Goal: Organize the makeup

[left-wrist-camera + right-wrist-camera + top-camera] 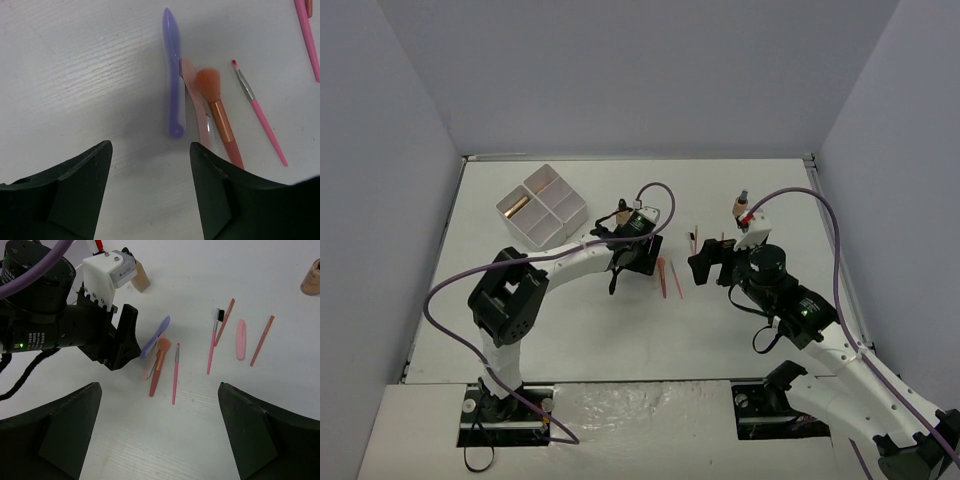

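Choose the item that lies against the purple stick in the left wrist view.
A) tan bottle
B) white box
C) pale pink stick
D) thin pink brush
C: the pale pink stick lies against the purple stick, while the thin pink brush lies apart to the right.

bare table (75, 75) left of purple stick (173, 75), pale pink stick (197, 105) and orange brush (220, 115) crowd its right side
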